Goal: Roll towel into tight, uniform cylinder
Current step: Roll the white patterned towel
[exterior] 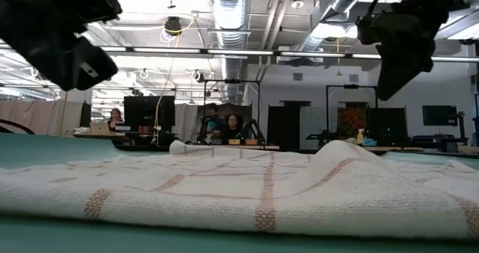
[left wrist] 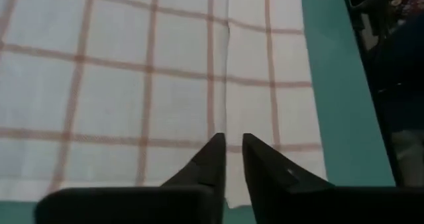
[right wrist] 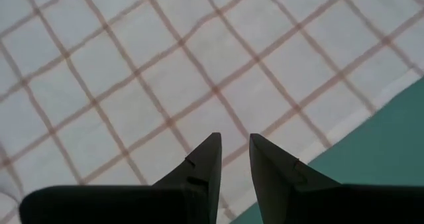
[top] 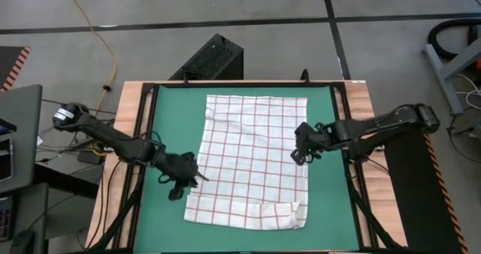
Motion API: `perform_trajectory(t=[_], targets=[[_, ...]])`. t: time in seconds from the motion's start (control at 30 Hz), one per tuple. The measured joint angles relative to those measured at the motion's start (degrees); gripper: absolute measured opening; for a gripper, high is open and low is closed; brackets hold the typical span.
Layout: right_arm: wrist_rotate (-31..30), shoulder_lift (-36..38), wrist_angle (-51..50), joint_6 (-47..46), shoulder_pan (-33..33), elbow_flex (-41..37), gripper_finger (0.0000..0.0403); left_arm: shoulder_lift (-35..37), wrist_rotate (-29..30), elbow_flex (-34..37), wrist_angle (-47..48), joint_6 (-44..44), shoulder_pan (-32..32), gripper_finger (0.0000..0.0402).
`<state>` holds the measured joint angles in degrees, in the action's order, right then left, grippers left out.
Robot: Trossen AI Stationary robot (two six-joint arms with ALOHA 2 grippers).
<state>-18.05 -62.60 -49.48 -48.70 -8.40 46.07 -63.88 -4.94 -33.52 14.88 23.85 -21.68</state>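
Left gripper [left wrist: 233, 144] jaws narrowly apart, empty, over towel [top: 252, 160] edge; right gripper [right wrist: 234, 148] likewise, opposite edge.

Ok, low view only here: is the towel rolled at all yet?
Observer: No. From above, the towel lies spread on the green mat, with its near edge folded over.
Operator: Where's the left gripper?
Observer: The left gripper is at the towel's left edge, fingers slightly apart, holding nothing.
Operator: And the right?
Observer: The right gripper is over the towel's right edge, also empty.
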Motion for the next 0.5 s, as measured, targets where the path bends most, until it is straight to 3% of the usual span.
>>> perform_trajectory(t=[0.3, 0.5], targets=[[-0.36, -0.44, 2.05, -3.48, -3.11, -1.4, 0.0102, -0.03, 4.1, 0.0, 1.3, 5.34, -5.08, 0.0138], [-0.4, -0.47, 2.05, -3.55, -3.28, -1.4, 0.0102, -4.31, 5.56, -0.03, 0.45, 6.19, -7.37, 0.0155]])
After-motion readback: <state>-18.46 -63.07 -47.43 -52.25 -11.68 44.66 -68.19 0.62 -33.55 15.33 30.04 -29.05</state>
